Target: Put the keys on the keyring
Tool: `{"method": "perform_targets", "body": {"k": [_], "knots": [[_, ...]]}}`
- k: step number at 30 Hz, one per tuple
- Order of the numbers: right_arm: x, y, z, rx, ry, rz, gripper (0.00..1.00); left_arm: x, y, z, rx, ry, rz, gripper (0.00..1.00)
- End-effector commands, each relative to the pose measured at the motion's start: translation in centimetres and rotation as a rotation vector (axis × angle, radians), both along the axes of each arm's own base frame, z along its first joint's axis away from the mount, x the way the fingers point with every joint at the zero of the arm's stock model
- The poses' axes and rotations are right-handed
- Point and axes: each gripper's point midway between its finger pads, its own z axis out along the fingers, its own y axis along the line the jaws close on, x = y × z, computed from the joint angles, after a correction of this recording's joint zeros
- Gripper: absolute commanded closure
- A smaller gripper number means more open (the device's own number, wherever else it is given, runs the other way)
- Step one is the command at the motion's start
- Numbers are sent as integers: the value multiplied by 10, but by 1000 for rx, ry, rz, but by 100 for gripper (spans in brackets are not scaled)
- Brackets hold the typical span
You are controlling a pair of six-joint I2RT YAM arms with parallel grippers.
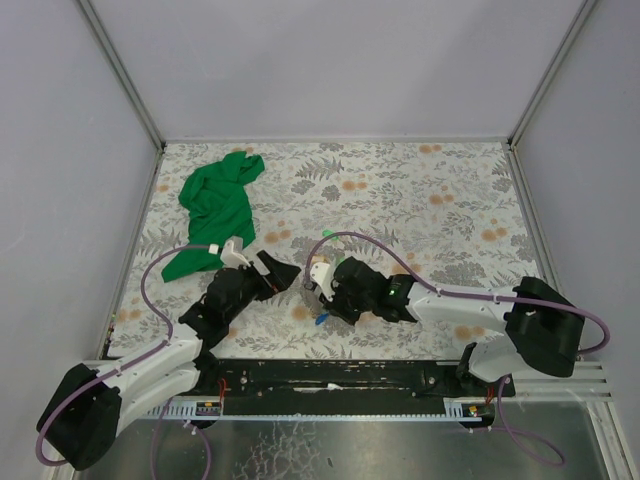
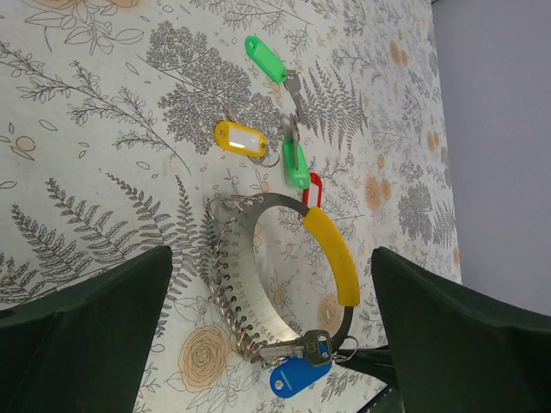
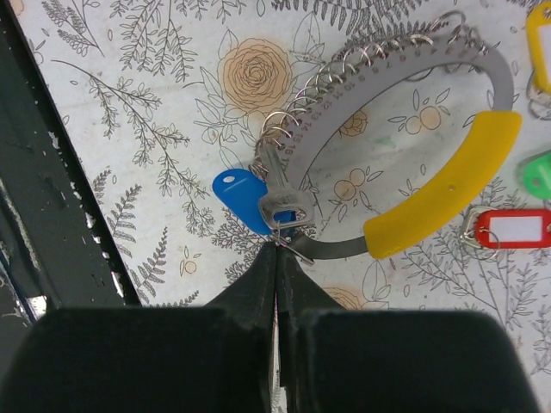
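Note:
The keyring is a flat grey metal hoop with a wire coil along one side and a yellow sleeve; it lies on the floral table. My left gripper is open, held above the table to the left of the hoop and pointing towards it. My right gripper is shut on the small wire loop of the blue-tagged key, whose blade tip lies at the coil's end. The blue tag lies beside it. A green-tagged key, a yellow tag, a second green tag and a red tag lie loose beyond the hoop.
A crumpled green cloth lies at the far left of the table. Both grippers meet near the table's front middle. Grey walls enclose the table, and a black rail runs along the near edge.

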Motion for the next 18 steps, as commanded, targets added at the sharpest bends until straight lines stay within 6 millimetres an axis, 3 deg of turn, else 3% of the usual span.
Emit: {"method": "perform_targets", "body": {"k": [1, 8, 12, 18], "knots": [[-2, 12, -5, 43, 53, -54, 97, 5, 5, 2, 17, 7, 30, 2], [-13, 12, -13, 52, 132, -75, 87, 6, 18, 6, 82, -7, 70, 3], [-1, -1, -10, 22, 92, -153, 68, 8, 27, 18, 112, -27, 106, 0], [27, -29, 4, -9, 35, -280, 53, 10, 43, 40, 137, -68, 170, 0]]}}
